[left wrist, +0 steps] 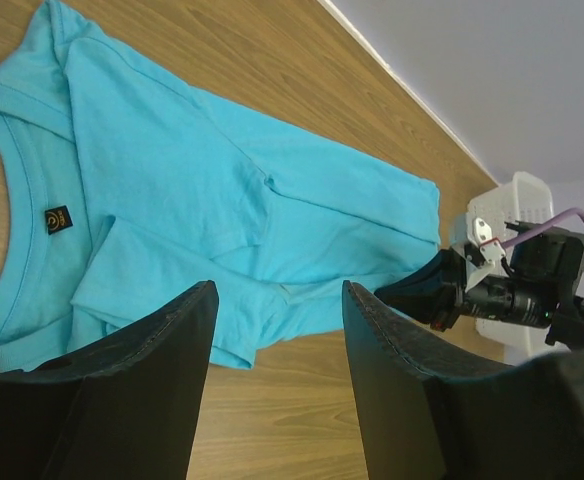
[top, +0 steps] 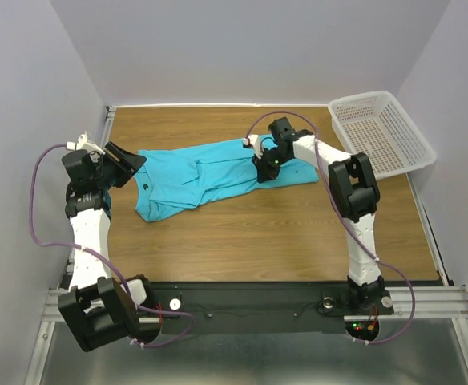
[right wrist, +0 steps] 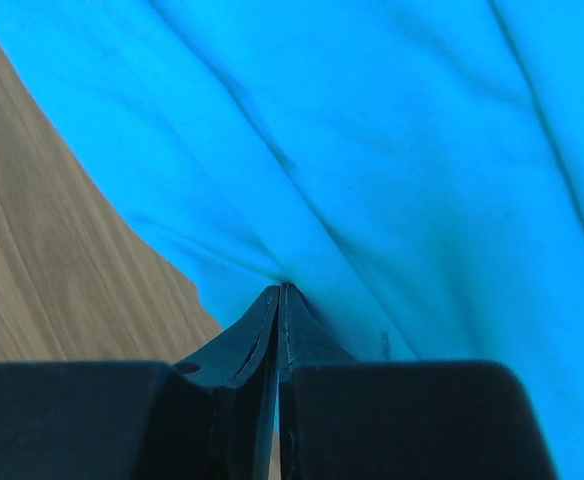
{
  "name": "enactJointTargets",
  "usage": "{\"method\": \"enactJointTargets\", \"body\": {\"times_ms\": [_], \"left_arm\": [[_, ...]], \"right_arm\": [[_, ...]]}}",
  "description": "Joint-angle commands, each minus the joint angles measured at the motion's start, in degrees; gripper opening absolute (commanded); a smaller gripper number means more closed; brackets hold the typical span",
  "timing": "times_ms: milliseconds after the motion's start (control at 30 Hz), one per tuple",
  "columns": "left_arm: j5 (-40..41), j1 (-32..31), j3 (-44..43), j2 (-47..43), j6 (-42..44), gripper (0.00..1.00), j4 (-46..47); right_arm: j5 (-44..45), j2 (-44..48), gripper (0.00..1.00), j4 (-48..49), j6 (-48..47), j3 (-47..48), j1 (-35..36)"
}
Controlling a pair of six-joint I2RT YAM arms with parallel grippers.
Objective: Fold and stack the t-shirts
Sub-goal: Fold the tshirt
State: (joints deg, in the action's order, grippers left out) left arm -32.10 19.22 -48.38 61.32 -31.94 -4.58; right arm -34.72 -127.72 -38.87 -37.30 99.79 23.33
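the right gripper (right wrist: pixel 280 292) is clenched: in the right wrist view its two dark fingers are pressed together, and a tuck of turquoise cloth is gathered at their tips. the t-shirt (right wrist: pixel 372 150) is therefore judged to be pinched there, near its hem end, on the edge nearer the arms. the left gripper (left wrist: pixel 272 380) is released. its fingers stand apart with nothing between them, and it is held just off the collar end of the garment.

the t-shirt (top: pixel 210 172) is spread on the wooden table (top: pixel 258 233) between the two arms, with the collar toward the left arm and the hem toward the right. its sides are already turned in lengthwise, with some loose creases. no second shirt and no stack can be seen. a white perforated basket (top: pixel 382 132) is set at the far right corner, well apart from the cloth.

the fabric is judged to be thin, soft and light. it can be expected to sag and drape when lifted, and the turned-in layers may slide apart unless all of them are caught in one pinch. it is not fragile. hold is best taken at edges and corners: the hem corners on one side and the shoulder or collar edge on the other.

a small dark neck label (left wrist: pixel 59 220) is seen inside the collar and bears a round golden mark. no letters can be read on it, and no other print or brand is visible.
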Motion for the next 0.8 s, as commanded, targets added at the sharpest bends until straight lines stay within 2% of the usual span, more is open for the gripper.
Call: {"method": "enactJointTargets", "body": {"times_ms": [0,233,367,533,700,767], "left_arm": [[-0.5,0.2,1.0,-1.9,1.4,0.64,0.2],[-2.6,0.2,3.7,-2.7,0.0,0.64,1.2],[-2.9,0.2,4.1,-2.9,0.5,0.64,0.5],[-3.1,0.1,4.4,-2.8,0.7,0.64,-1.3],[-2.9,0.2,7.2,-3.4,-1.8,0.64,-3.7],[-4.0,0.2,8.6,-3.7,-3.0,0.63,-4.2]], "right_arm": [[1.2,-1.6,0.08,1.4,1.9,3.8,0.5],[-1.0,-4.8,0.09,1.5,5.3,10.3,0.8],[-2.5,-1.8,0.13,1.3,1.9,7.6,0.8],[0.2,1.7,0.18,0.6,-1.8,3.3,0.8],[1.3,3.9,0.19,0.6,-1.3,1.5,0.7],[3.2,3.4,0.22,0.7,0.0,2.8,0.7]]}}
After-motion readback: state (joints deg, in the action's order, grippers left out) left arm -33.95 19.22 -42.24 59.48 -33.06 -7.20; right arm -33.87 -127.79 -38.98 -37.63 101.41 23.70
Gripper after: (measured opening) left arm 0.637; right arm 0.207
